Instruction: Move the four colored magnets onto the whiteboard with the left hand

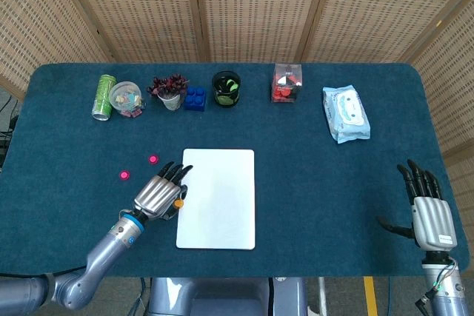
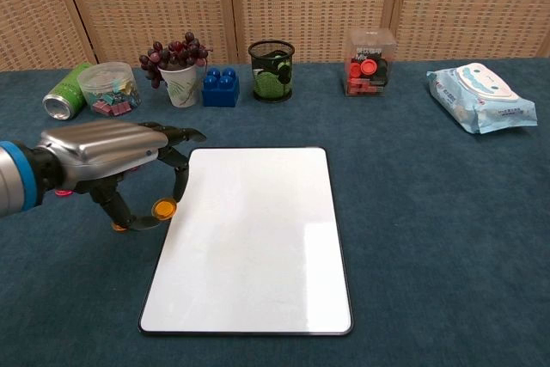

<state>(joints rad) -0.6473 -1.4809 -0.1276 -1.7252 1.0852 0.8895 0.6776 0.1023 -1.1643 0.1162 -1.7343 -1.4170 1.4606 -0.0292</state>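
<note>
My left hand (image 1: 158, 194) hovers at the left edge of the whiteboard (image 1: 218, 205) and pinches an orange magnet (image 1: 178, 202) between thumb and finger. In the chest view the hand (image 2: 112, 156) holds that magnet (image 2: 163, 208) just left of the board's edge (image 2: 258, 238). A second orange magnet (image 2: 119, 228) peeks out under the thumb. Two pink magnets (image 1: 153, 159) (image 1: 124, 175) lie on the cloth left of the board. My right hand (image 1: 427, 211) hovers at the near right with fingers spread, holding nothing.
Along the far edge stand a green can (image 1: 103, 96), a tub of clips (image 1: 124, 98), a cup of grapes (image 1: 169, 90), a blue block (image 1: 195, 98), a black mesh cup (image 1: 226, 88) and a clear box (image 1: 286, 83). A wipes pack (image 1: 345, 113) lies at the far right.
</note>
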